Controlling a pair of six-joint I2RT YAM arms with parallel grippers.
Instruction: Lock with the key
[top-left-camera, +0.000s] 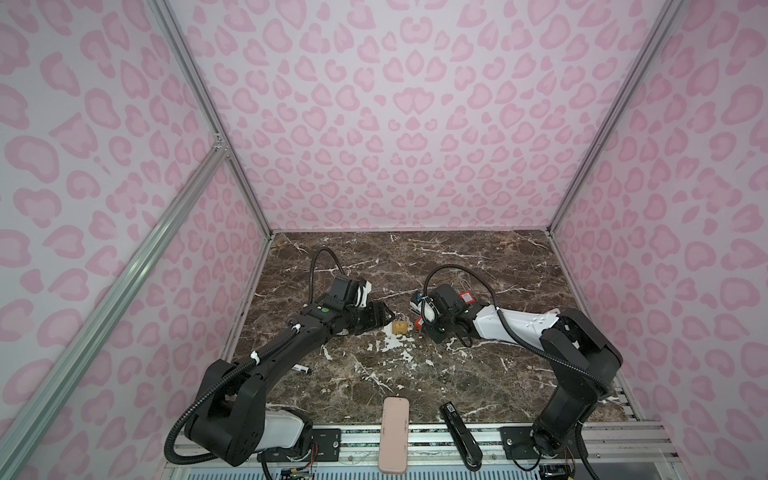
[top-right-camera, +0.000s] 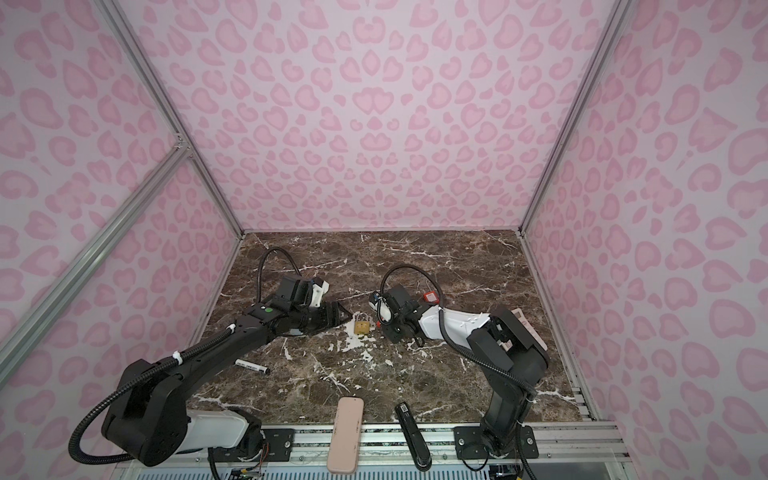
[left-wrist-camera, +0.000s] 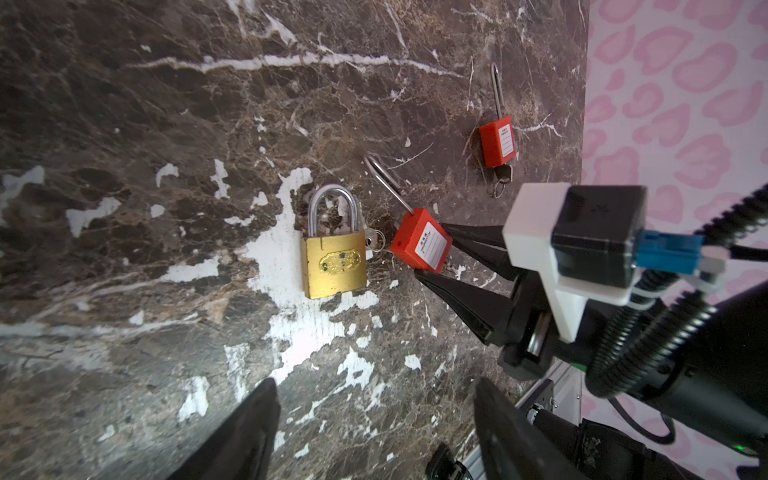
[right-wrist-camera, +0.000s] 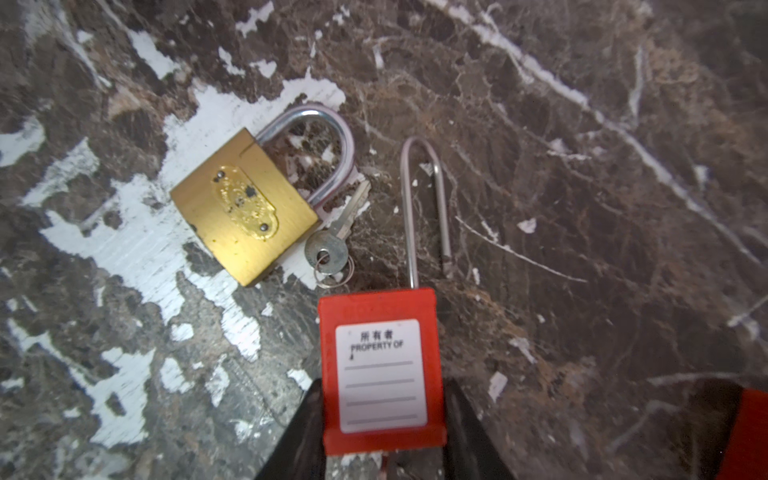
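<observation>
Just beside the brass padlock (right-wrist-camera: 243, 208), the right gripper (right-wrist-camera: 384, 386) pinches the open red padlock (right-wrist-camera: 380, 307), likely steadying it for locking, key (right-wrist-camera: 328, 247) lying between the two locks, while the left gripper (left-wrist-camera: 374, 384) hovers, fingers spread.

I'm getting soft, even light, barely any shadows. Both top views are sharp. Wrist views go soft at the edges, and the shackle (right-wrist-camera: 348, 153) glints.
</observation>
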